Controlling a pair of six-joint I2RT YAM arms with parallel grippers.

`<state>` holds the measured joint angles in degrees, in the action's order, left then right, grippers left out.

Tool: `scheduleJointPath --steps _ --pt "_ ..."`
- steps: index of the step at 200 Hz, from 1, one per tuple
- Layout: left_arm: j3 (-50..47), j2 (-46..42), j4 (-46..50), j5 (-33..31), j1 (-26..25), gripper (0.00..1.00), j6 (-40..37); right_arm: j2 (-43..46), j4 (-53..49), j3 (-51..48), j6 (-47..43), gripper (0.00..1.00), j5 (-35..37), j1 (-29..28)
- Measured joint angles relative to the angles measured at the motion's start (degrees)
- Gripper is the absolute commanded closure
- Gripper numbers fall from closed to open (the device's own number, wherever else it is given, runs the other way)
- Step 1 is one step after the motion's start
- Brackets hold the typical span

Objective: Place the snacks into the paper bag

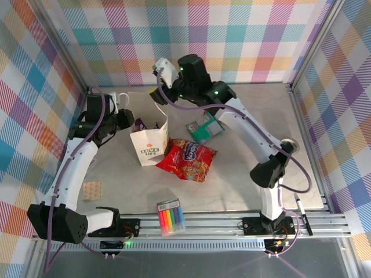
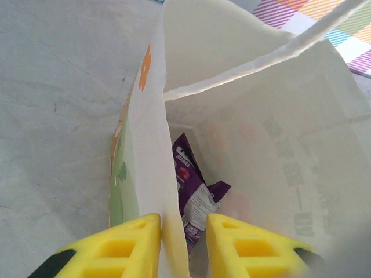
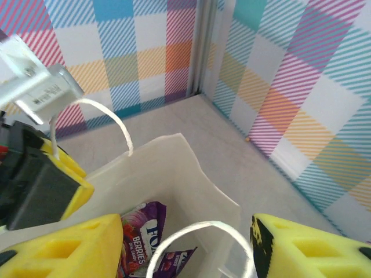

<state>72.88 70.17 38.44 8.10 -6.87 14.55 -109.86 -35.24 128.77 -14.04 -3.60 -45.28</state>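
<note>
The paper bag point(image 1: 149, 147) stands upright with its mouth open. A purple packet point(image 2: 191, 191) lies at its bottom. A second purple fold sits beside it, and I cannot tell whether that is the other purple one.

My right claw point(image 3: 186, 237) hangs directly over the bag's mouth, fingers spread wide and empty. One twisted handle point(image 3: 200, 223) loops up just beneath them.

My left claw point(image 2: 183, 231) straddles the bag's left wall, with one finger outside and one inside. The outer finger lies against the paper, but a sliver of gap shows at the inner one, so I cannot tell whether I am truly pinching it.

The large red packet point(image 1: 186, 159) lies flat just beside the bag, on its right and near side. The teal-and-white packet point(image 1: 204, 130) is a little further out to the bag's right. The orange packet point(image 1: 91, 190) is well apart on the bag's left, towards my bases. The clear pack of markers point(image 1: 171, 219) also lies on the bag's near side, well away, and it stays out.

As I judge it, the job is well short of half done and the next step is fetching another snack.

- My right claw should rise straight up before swinging away, so a finger does not hook that handle and tip the bag.
- My left claw should keep the wall steady and the mouth wide.
- The red packet is closest. It is broad and crinkly, so I would take it by one edge and drop it in end-first, not flat.
</note>
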Motion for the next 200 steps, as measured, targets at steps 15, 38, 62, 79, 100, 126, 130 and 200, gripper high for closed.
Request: scheduleJointPath --steps 15,38,62,79,100,126,130,200 --pt "0.7 0.3 0.7 0.0 0.0 0.71 -1.0 0.6 0.0 -1.3 0.0 0.41 0.9 0.0" --pt "1.6 0.5 2.1 -0.1 0.0 0.7 -2.4 1.0 -0.5 -4.9 0.8 0.42 2.2 0.6" --pt "2.4 0.5 3.7 -0.2 0.0 0.7 -3.9 2.6 -1.5 -9.2 2.9 0.42 2.7 1.9" --pt "2.8 0.5 4.5 -0.3 -0.2 0.7 -5.0 5.2 -1.7 -12.5 4.5 0.42 2.9 3.7" --pt "2.8 0.6 5.2 -0.7 -0.2 0.7 -5.6 10.5 -1.0 -17.4 7.7 0.43 3.2 6.2" --pt "3.4 0.8 6.3 -1.8 -0.9 0.7 -6.5 16.9 0.2 -21.6 11.3 0.42 3.7 9.0" --pt "3.6 1.0 6.6 -1.8 -1.0 0.7 -6.7 17.7 0.3 -22.2 11.8 0.41 3.8 9.2" --pt "5.2 3.7 7.6 -4.3 -3.4 0.68 -9.3 31.1 2.9 -36.8 18.2 0.42 4.7 15.1"
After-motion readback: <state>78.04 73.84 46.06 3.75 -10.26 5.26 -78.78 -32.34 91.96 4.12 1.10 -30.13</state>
